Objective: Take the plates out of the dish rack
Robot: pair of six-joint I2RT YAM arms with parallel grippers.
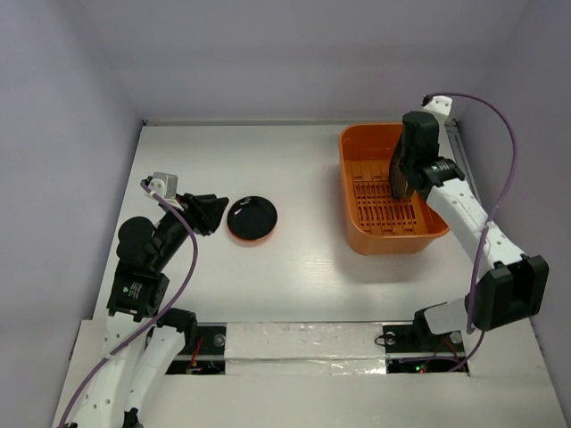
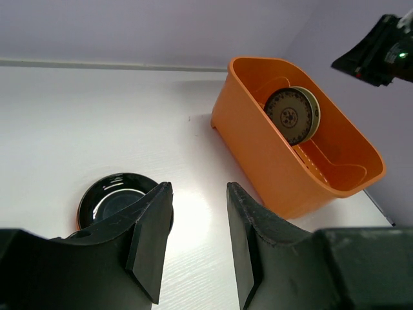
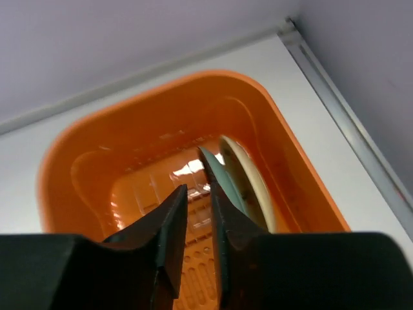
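Note:
The orange dish rack (image 1: 393, 242) stands at the right of the table. Two plates stand on edge inside it, a blue-grey one (image 3: 223, 172) and a cream one (image 3: 246, 175) behind it; from the left wrist view a patterned plate face (image 2: 290, 115) shows. My right gripper (image 3: 198, 187) hangs above the rack, its jaws narrowly open with only the rack floor between them. Its right finger (image 3: 226, 213) is above the blue-grey plate. A black plate (image 1: 252, 218) with an orange-red rim lies flat on the table. My left gripper (image 1: 210, 212) stands open and empty just left of it.
The rack's slotted floor (image 3: 200, 271) lies under the right fingers, and its walls (image 2: 258, 142) close in on all sides. A metal rail (image 3: 348, 123) runs along the table's right edge. Purple walls surround the table.

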